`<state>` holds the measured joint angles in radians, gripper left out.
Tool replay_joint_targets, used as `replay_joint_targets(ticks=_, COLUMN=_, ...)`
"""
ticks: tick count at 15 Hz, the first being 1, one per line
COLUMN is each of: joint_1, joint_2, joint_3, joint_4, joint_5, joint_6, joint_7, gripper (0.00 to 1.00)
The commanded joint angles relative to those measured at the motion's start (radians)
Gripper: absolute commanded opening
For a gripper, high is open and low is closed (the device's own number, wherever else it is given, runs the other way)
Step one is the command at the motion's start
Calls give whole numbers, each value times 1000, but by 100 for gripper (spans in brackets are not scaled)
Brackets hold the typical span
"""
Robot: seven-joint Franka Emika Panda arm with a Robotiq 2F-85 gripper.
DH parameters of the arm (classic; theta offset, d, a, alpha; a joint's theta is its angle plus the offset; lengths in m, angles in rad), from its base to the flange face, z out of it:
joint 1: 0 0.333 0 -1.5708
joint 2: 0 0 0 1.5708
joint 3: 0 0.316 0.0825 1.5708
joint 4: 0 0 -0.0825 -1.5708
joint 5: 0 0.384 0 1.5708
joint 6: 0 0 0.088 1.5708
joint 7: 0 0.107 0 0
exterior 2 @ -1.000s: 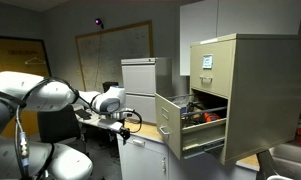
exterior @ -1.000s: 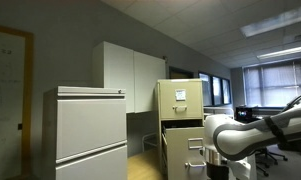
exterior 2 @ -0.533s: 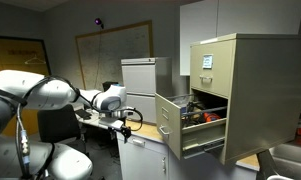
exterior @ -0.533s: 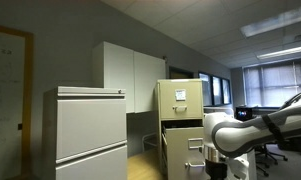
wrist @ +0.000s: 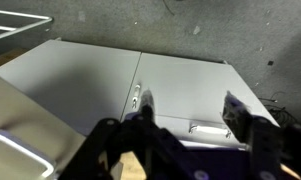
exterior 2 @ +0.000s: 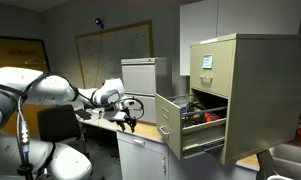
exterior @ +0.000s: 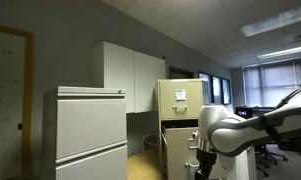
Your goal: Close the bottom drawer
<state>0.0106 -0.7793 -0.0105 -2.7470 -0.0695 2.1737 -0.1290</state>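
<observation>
The cream-beige filing cabinet stands at the right in an exterior view. Its bottom drawer is pulled out, with red and dark items inside. It also shows open in the other direction, partly behind my arm. My gripper hangs a short way in front of the drawer front, apart from it, and shows low in an exterior view. In the wrist view the gripper is open and empty, with grey panels and a small metal handle between its fingers.
The upper drawer with a label is shut. A wider light-grey cabinet stands nearby, also in an exterior view. White wall cupboards hang behind. A desk with clutter lies below my arm.
My arm has shifted slightly toward the open drawer and the wrist has turned. The drawer has not moved.
</observation>
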Motion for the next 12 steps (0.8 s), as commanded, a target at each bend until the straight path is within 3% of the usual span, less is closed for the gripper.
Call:
replay_joint_targets(ticks=1, joint_1=-71, joint_2=95, joint_3=100, joint_4=56, joint_5=-149, joint_6=120, joint_7=105, gripper=42)
replay_joint_targets(ticks=5, joint_1=-190, joint_2=161, joint_3=199, joint_4=105, joint_5=-380, joint_6=269, joint_7=246, gripper=11)
replay_joint_targets(ticks=7, joint_1=-268, joint_2=194, joint_3=237, joint_4=142, joint_5=-508, joint_6=342, joint_7=316, gripper=0)
replay_joint_targets(ticks=10, joint_1=-400, joint_2=248, joint_3=301, joint_4=202, joint_5=-745, joint_6=436, joint_7=469, gripper=0)
replay_joint_targets(ticks=12, joint_1=-530, joint_2=295, joint_3=378, joint_4=255, joint_5=-901, joint_6=485, joint_7=577, gripper=0)
